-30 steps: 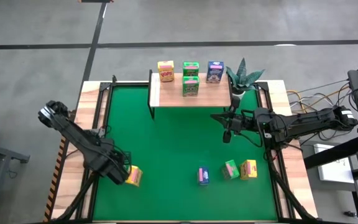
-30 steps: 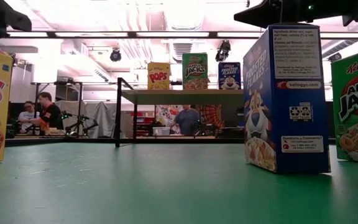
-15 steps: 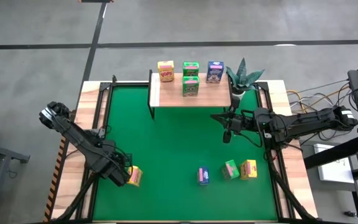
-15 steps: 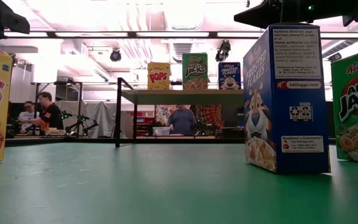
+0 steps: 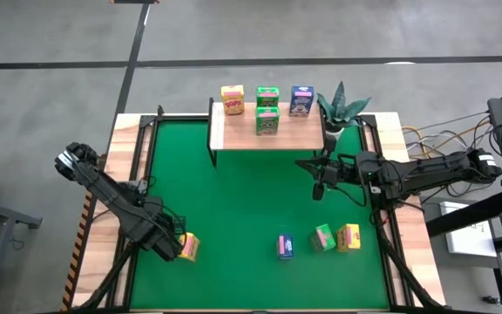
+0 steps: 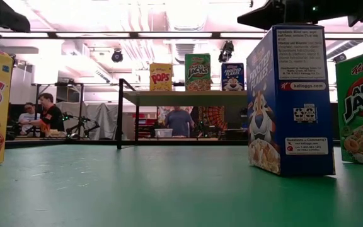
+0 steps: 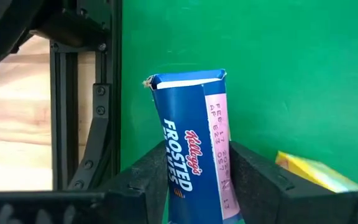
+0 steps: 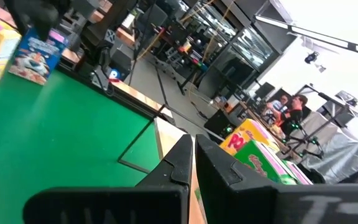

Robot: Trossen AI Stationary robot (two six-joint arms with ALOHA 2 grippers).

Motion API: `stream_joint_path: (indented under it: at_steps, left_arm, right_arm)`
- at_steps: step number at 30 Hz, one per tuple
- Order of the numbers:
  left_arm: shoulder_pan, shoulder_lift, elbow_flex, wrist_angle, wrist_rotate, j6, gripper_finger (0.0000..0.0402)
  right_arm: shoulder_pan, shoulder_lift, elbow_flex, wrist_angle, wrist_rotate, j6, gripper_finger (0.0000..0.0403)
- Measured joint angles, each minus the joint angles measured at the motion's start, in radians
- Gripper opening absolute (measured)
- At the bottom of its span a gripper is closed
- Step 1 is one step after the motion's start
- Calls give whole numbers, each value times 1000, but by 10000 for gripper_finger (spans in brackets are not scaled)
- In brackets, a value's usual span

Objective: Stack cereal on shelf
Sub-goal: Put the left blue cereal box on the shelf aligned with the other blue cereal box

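- Since the left claw (image 7: pixel 194 186) has its two fingers closed against the sides of a blue Frosted Flakes box (image 7: pixel 194 146), the move ahead, as I judge it, turns on the shelf (image 5: pixel 268 131) lying well away from it, across the green counter (image 5: pixel 242 201) toward the far edge and off to the right; the box's long axis runs straight out from between the fingers.
- In the high view that left claw (image 5: pixel 171 246) sits low at the near left corner, just beside a yellow Pops box (image 5: pixel 187 247) standing on the mat; whether the two touch I cannot tell.
- The right claw (image 5: pixel 319 187) hangs just in front of the shelf's right end with its fingers pressed together on nothing; it is by far the nearer arm to the shelf, and it waits.
- On the shelf already: a yellow Pops box (image 5: pixel 232 98), two green Apple Jacks boxes (image 5: pixel 267 109) one before the other, and another blue Frosted Flakes box (image 5: pixel 301 99); a potted spiky plant (image 5: pixel 342 109) stands at the right end.
- Near the front right of the counter stand a blue box (image 5: pixel 285 246), a green box (image 5: pixel 322 237) and a yellow box (image 5: pixel 349 236), all clear of a straight path from the left claw to the shelf; the shelf's black legs and left end look like the only things to mind.
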Motion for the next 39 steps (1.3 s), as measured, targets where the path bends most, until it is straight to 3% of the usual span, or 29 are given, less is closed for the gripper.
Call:
stream_joint_path:
  at_steps: [6,8,12,16,19,24,28,33,36,39]
  left_arm:
    - [10,-1,116,-97,-63,116,137]
    - [17,-2,167,-105,-146,166,137]
    - [49,6,283,-103,-425,349,137]
    - [114,36,423,-86,-623,600,137]
    - [180,75,538,-21,-688,865,137]
    - [288,172,720,180,-677,1427,137]
    - [362,279,892,237,-621,1817,137]
    - [442,419,1129,238,-605,2154,137]
    - [490,501,1262,242,-540,2310,137]
    - [536,502,1210,374,-488,2463,137]
  right_arm:
    - [0,-30,0,-55,32,8,9]
    - [0,-64,0,-98,32,25,9]
    - [0,-154,0,-204,21,83,9]
    - [0,-251,-11,-275,-109,144,9]
    - [0,-314,-22,-295,-232,178,9]
    - [1,-389,-36,-328,-377,227,9]
    - [1,-431,-42,-352,-456,247,9]
    - [1,-471,-55,-371,-463,254,9]
    - [1,-498,-64,-372,-463,252,9]
    - [1,-526,-72,-380,-465,246,9]
